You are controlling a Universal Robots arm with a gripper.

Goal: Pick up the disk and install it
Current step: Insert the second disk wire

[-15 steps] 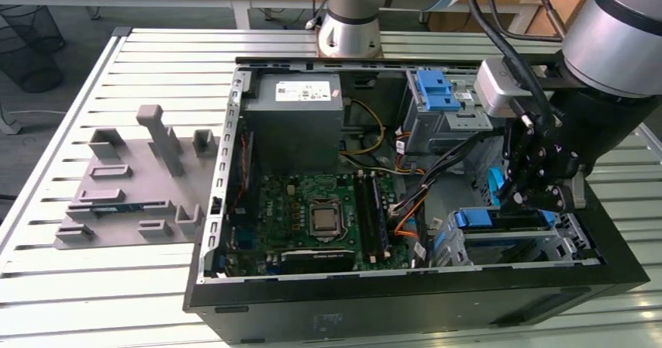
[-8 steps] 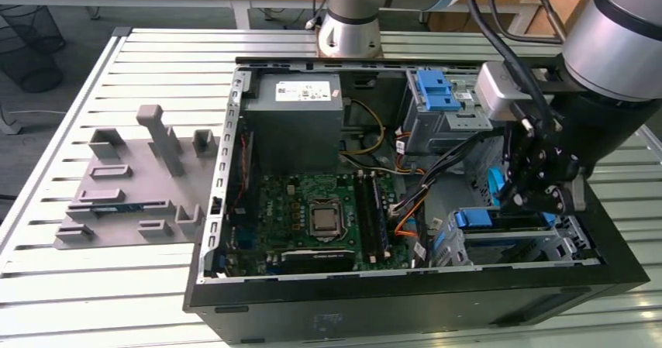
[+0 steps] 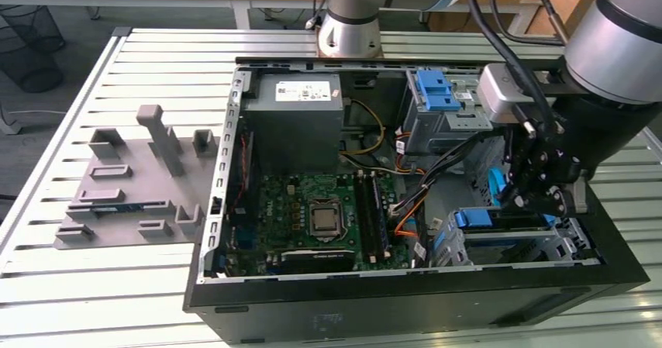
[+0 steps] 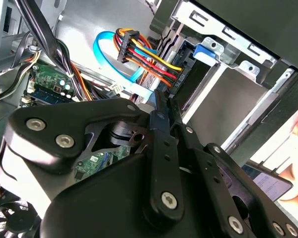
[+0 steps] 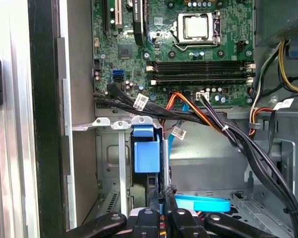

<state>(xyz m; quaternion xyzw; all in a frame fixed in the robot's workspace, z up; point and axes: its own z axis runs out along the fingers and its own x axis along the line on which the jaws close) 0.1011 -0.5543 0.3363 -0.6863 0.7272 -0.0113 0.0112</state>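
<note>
We are looking into an open computer case (image 3: 222, 208) that is lying on a slatted metal table (image 3: 135, 53). The arm is reaching down into the case at the exterior view's right, near side, and the gripper (image 3: 532, 201) is hanging over the metal drive cage (image 3: 559, 247) in that corner.

We are seeing the disk (image 3: 486, 219) sitting in that cage, its blue carrier frame showing above the cage's top edge. In the first wrist view the disk (image 5: 146, 148) is standing on edge in a cage slot beside the grey sheet-metal wall.

In both wrist views the gripper (image 5: 162, 196) (image 4: 164, 101) is showing its two black fingers close together, with a narrow gap showing between them in the first. The fingertips are sitting just beside the disk's edge; we cannot tell whether they are touching it.

A bundle of black, orange and yellow cables (image 5: 208, 116) is running across the case between the green motherboard (image 3: 310, 208) and the cage, and a flat blue cable (image 5: 203, 203) is lying near the fingertips.

The grey power-supply box (image 3: 300, 104) is sitting at the far side of the case. A grey moulded fixture (image 3: 135, 177) is resting on the table at the exterior view's left, well apart from the gripper.
</note>
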